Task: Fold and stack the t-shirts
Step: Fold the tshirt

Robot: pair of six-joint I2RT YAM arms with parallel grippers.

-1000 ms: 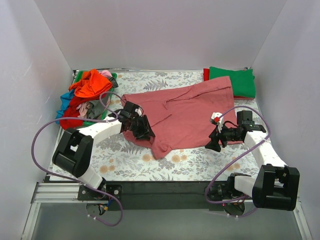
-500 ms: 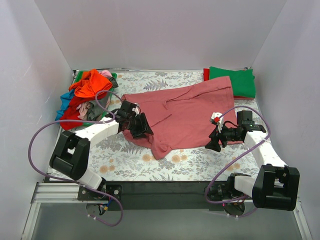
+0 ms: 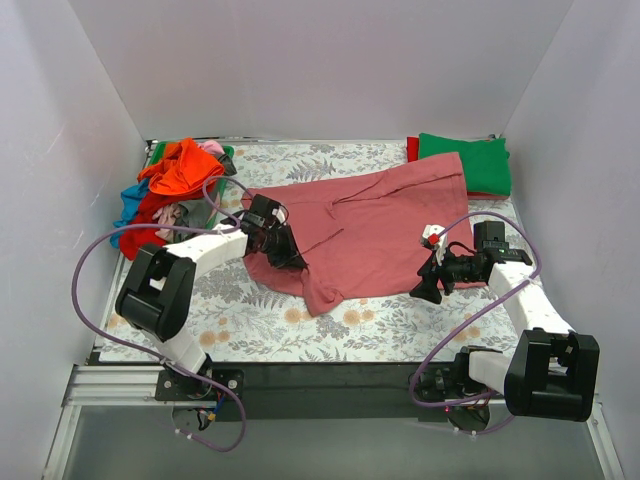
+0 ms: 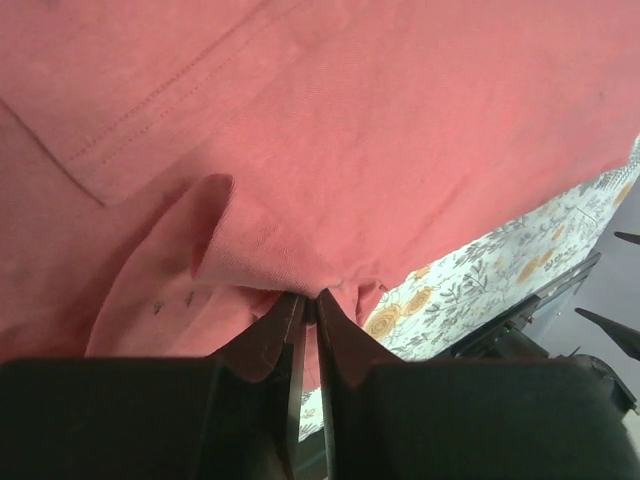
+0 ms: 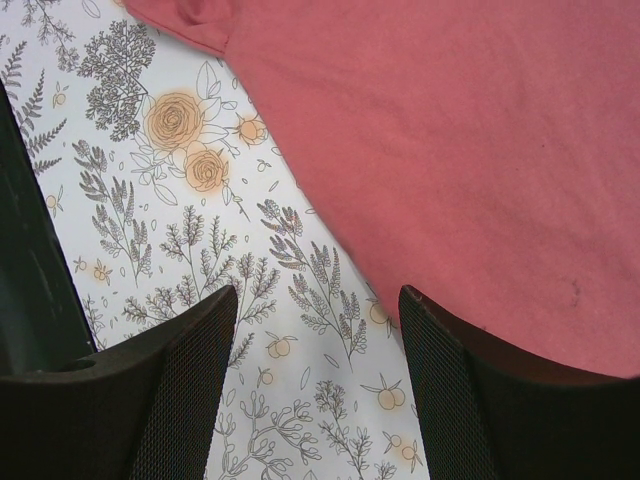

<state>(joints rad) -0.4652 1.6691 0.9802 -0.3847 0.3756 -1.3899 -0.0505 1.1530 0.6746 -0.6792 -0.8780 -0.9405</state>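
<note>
Gripping the dusty-rose t-shirt (image 3: 380, 225) with the left hand (image 3: 283, 247), clenched on a small raised fold in the near left part of the cloth. Seen from the left wrist as two dark fingers (image 4: 265, 345) pressed together, with the fabric pinched at the tips.

Lies spread and a little wrinkled across the middle of the worktop (image 3: 250, 325), reaching with its far right corner to the folded green t-shirt (image 3: 478, 162). Close to the heap of unfolded t-shirts (image 3: 175, 185) in the far left corner.

For doing this fold well, probably best to lift only slightly, then to carry the pinched fold slowly across to the right, so that the cloth rolls over and does not drag the whole shirt. Worth checking first that the grip is on the edge and not only on one loose wrinkle. Could help to press the near right hem down with the right hand (image 3: 426, 286).

Left arm: stretched low from its base, forward and to the right, with the hand pointing into the shirt. Right arm: bent with the elbow outward, hand turned to the left and downward, released, with fingers (image 5: 185, 390) wide apart just above the near hem, grasping nothing.
</note>
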